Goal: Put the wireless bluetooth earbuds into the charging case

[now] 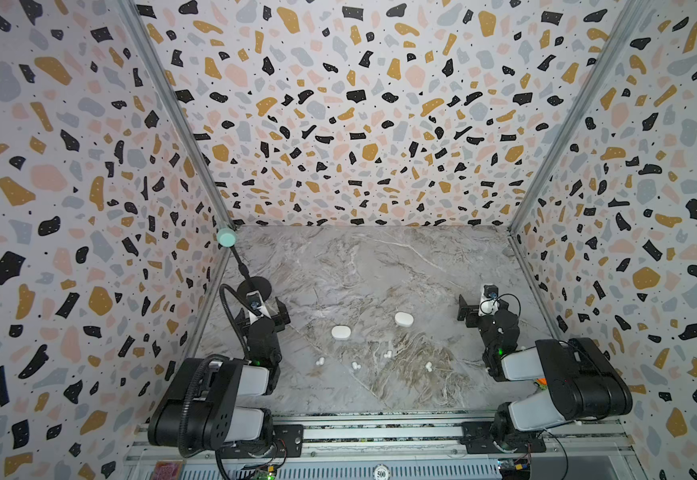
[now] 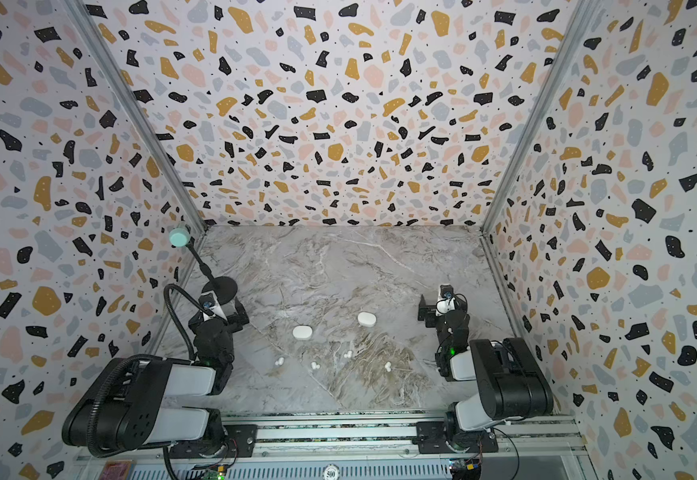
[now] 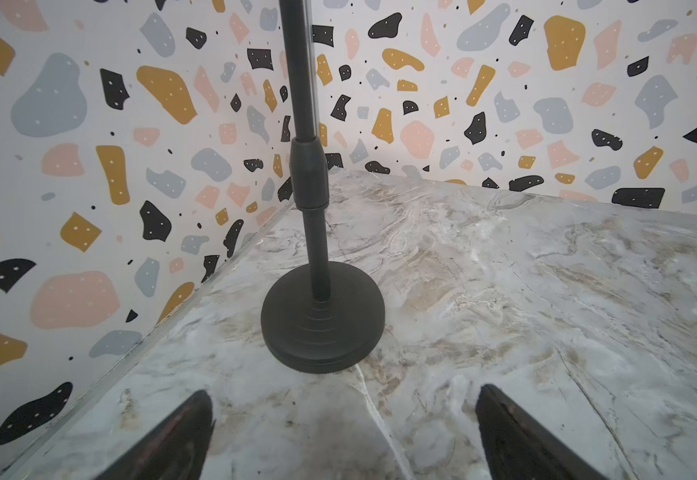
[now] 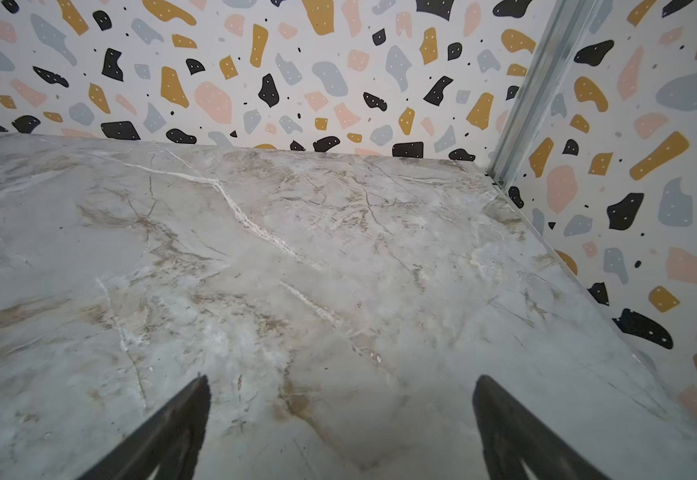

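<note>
Two white oval charging cases lie mid-table in both top views, one [image 1: 341, 332] to the left and one [image 1: 404, 319] farther back and to the right; both look closed. Several tiny white earbuds lie apart in front of them, among them one [image 1: 320, 361] at the left, one [image 1: 387, 354] in the middle and one [image 1: 428, 366] at the right. My left gripper [image 1: 261, 309] stands open at the table's left side, well left of the cases. My right gripper [image 1: 483, 307] stands open at the right side. The right wrist view shows only bare marble between the open fingers [image 3: 203, 399] [image 4: 201, 386]; the left one shows a black stand ahead of them.
A black microphone stand [image 3: 321, 324] with a pale green head [image 1: 226, 237] stands in the back left corner, just ahead of my left gripper [image 3: 344, 399]. Patterned walls close in the marble table [image 1: 380, 266] on three sides. A metal rail [image 1: 380, 432] runs along the front.
</note>
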